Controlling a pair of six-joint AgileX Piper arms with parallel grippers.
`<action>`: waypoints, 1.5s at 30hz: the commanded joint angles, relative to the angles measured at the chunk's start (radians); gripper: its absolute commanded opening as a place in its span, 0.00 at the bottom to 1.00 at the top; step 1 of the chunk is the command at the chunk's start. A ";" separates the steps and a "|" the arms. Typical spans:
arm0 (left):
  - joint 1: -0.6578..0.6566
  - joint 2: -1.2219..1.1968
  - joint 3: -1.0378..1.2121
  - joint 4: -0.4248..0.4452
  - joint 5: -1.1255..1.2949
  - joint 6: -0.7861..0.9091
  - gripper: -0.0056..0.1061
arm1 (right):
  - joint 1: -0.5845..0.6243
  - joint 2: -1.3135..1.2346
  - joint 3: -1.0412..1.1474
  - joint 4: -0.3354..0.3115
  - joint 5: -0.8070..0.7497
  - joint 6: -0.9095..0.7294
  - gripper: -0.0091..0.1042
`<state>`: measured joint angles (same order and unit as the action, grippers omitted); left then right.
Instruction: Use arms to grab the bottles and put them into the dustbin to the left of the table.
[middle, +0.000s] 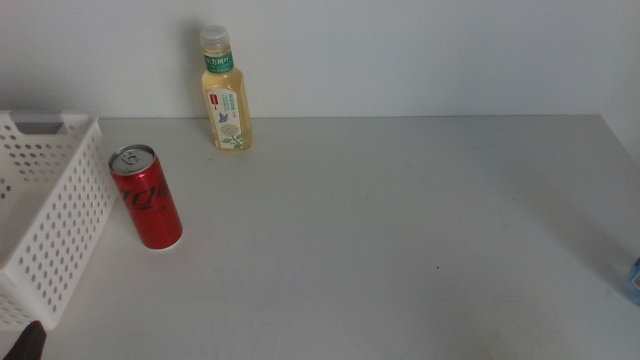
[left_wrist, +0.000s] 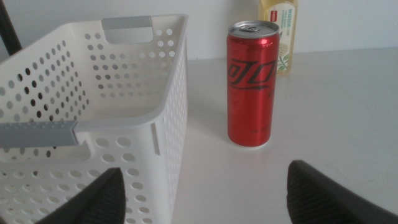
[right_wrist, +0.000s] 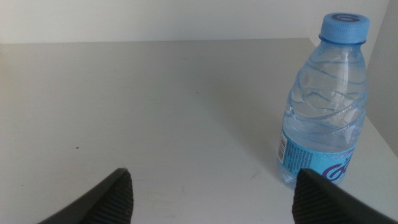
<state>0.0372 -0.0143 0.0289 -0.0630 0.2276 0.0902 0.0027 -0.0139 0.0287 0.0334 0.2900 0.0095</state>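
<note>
Fingers, left gripper (left_wrist: 202, 186): apart and empty; the can shows in the gap between them, not yet reached.
Fingers, right gripper (right_wrist: 211, 193): apart and empty; the water bottle sits off to one side of the gap, not between them.
Landmark: can (middle: 146, 196), upright on the table (middle: 400, 230).
Bin (middle: 45, 215): just beside the can, on its left, at the table's left edge; no bottle is visible inside it.
Tea bottle (middle: 226, 92): upright, behind the can and a little right of it, against the back wall.
Water bottle (right_wrist: 324, 99): upright, far right of the can, near the table's right edge; only a sliver shows in the middle view.
Left arm: low at the near left corner, only a dark tip visible in the middle view.
Step in hand: judged the opening approach; all three containers stand outside the bin, none gripped.
Next move: the left gripper likely needs to advance until the can sits squarely between its fingers, close, lift, and carry it left over the bin wall. Its slim smooth body calls for a centred grip.
</note>
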 joint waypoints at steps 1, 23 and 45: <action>-0.007 -0.023 0.001 -0.039 -0.087 -0.026 0.83 | -0.007 -0.021 -0.010 -0.007 -0.071 -0.009 0.66; -0.239 1.005 0.001 -0.054 -1.155 -0.049 0.83 | -0.007 -0.021 -0.010 -0.007 -0.071 -0.009 0.66; -0.239 1.196 0.003 -0.001 -1.396 -0.078 0.83 | -0.007 -0.021 -0.010 -0.007 -0.071 -0.009 0.66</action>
<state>-0.1985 1.1893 0.0254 -0.0723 -1.0816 0.0239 0.0027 -0.0139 0.0287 0.0334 0.2900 0.0095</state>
